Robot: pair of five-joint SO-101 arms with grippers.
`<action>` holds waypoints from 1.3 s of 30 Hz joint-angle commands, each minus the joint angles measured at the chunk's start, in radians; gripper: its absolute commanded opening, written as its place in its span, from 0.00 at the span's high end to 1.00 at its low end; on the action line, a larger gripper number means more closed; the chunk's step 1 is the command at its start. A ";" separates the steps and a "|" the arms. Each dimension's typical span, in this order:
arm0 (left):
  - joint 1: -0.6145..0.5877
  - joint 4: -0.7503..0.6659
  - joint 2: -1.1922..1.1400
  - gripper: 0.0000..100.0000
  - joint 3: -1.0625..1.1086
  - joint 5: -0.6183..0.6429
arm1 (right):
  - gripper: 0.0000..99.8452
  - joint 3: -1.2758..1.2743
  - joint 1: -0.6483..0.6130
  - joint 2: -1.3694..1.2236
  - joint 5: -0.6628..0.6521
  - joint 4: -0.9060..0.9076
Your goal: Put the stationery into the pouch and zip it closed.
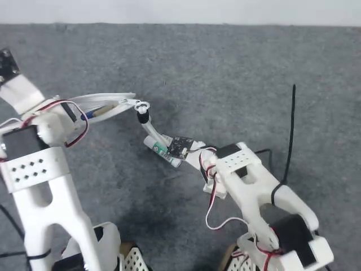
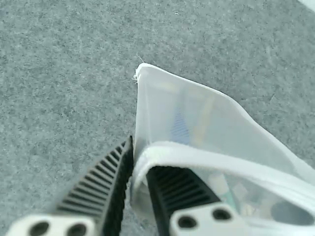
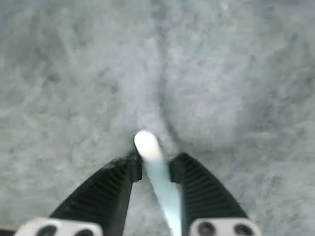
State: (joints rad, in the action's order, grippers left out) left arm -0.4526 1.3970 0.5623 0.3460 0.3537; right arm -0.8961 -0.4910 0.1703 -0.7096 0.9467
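Note:
A white translucent pouch [image 1: 107,104] is held above the grey mat at the back left, with pens showing inside it [image 1: 93,114]. My left gripper [image 1: 76,116] is shut on the pouch's end. In the left wrist view its black fingers [image 2: 140,157] clamp the rim of the pouch [image 2: 206,123], and blue and yellow stationery [image 2: 179,129] shows through the wall. My right gripper [image 1: 144,118] is down at the mat, closing on a pale stick. In the right wrist view the stick lies between the closing fingers [image 3: 155,164].
The grey felt mat [image 1: 225,73] covers the whole table. A thin black cable [image 1: 291,130] stands upright near the right arm. Both arm bases [image 1: 84,248] fill the front edge.

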 commanded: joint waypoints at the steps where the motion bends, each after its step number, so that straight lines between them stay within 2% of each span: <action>1: -0.002 -0.035 0.006 0.99 -0.021 0.012 | 0.99 0.038 0.022 -0.074 -0.009 -0.077; 10: -0.002 -0.035 0.006 0.99 -0.021 0.012 | 0.99 0.040 0.081 -0.085 -0.011 -0.194; 15: -0.002 -0.034 0.006 0.99 -0.021 0.012 | 0.99 0.043 0.082 -0.062 -0.009 -0.186; 20: 0.000 -0.035 0.006 0.99 -0.021 0.012 | 0.99 0.038 0.082 0.077 -0.002 -0.116; 24: 0.012 -0.035 0.006 0.99 -0.021 0.012 | 0.99 0.038 0.081 0.185 0.130 -0.093; 33: 0.141 -0.028 0.009 0.99 -0.027 0.012 | 0.99 0.043 0.079 0.278 0.301 -0.110; 39: 0.232 -0.032 0.095 0.99 -0.024 0.026 | 0.99 0.038 0.082 0.375 0.399 -0.127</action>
State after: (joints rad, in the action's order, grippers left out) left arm -0.2624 1.3970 0.5715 0.3460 0.3537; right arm -0.8899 -0.4266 0.4419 -0.3567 0.8439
